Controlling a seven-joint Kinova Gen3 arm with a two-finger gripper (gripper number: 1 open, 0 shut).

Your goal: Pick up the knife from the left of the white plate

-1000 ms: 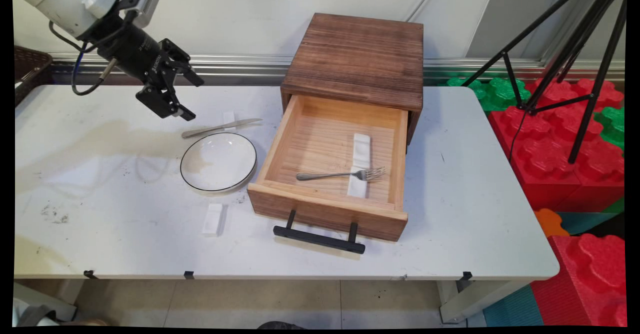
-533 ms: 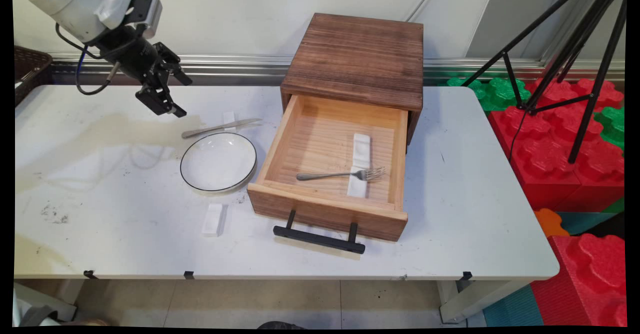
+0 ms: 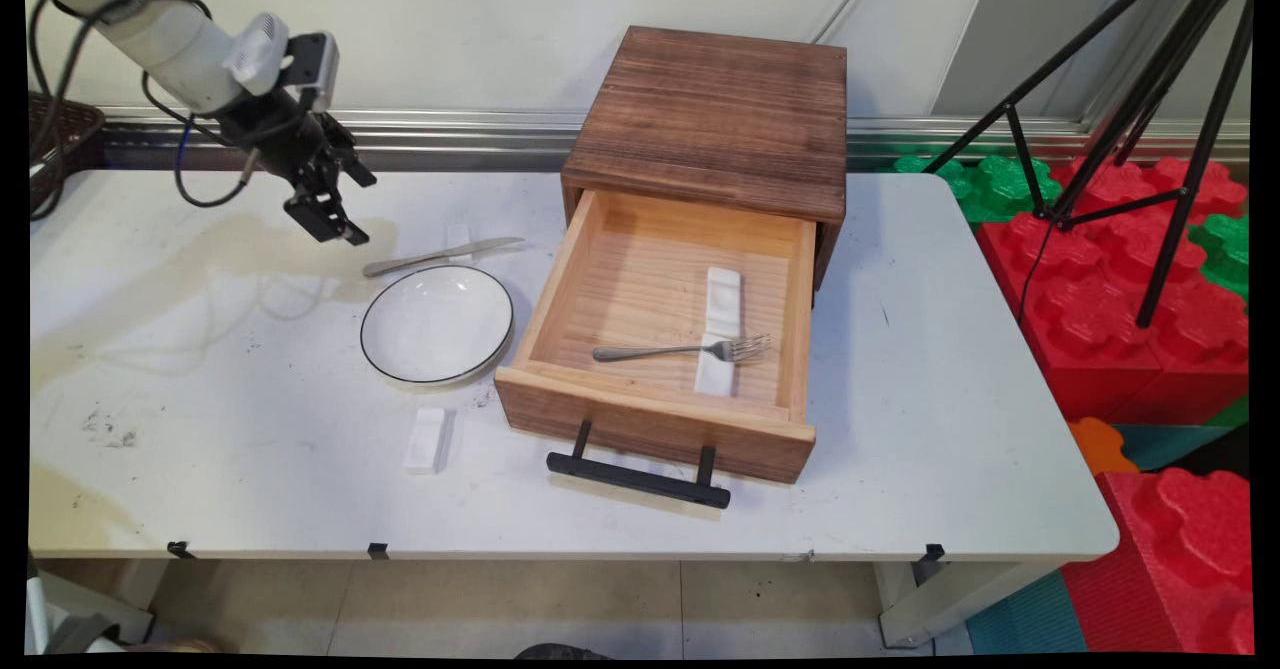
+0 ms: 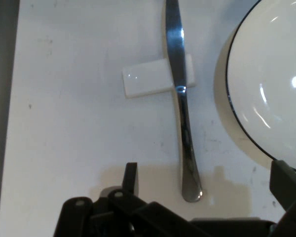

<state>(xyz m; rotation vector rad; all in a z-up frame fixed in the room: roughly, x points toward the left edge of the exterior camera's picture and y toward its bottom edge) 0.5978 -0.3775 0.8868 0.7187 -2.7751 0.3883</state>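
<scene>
Hovering above the table (image 3: 200, 369), the gripper (image 3: 338, 204) is open and holds nothing. In the hand view the knife (image 4: 180, 98) lies between the fingers, handle end nearest, long axis running toward 12 o'clock, blade across a white rest (image 4: 148, 78); the plate (image 4: 271, 84) lies at 2 o'clock.

Metal knife (image 4: 180, 106) flat across white rest (image 4: 147, 78)
</scene>
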